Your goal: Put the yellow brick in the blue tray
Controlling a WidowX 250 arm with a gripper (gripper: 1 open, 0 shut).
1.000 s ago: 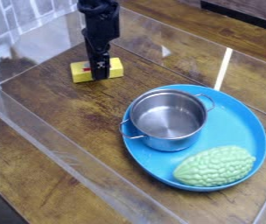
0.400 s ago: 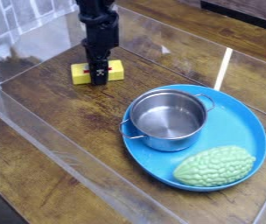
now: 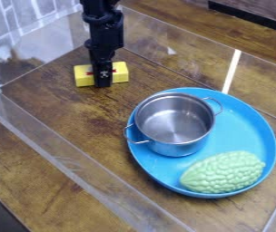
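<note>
Resting on the wooden table: the yellow brick (image 3: 119, 72), lying flat in the upper left of the view, outside the tray and well apart from it.
Gripper: the black gripper (image 3: 102, 82) is closed on the yellow brick, its fingers reaching down over the block's middle, with yellow showing on both sides.
Blue tray: the round blue tray (image 3: 254, 130) sits on the right, its raised rim surrounding a pot and a green lump.
Steel pot: the open two-handled pot (image 3: 174, 120) stands upright on the tray's left part.
Green lump: the bumpy pale green object (image 3: 223, 172) lies in the tray's lower part, near the pot.
White strip: a narrow pale strip (image 3: 232, 71) lies just beyond the tray's upper edge.
Table: brown wood (image 3: 55, 113) with visible grain spreads around them.
</note>
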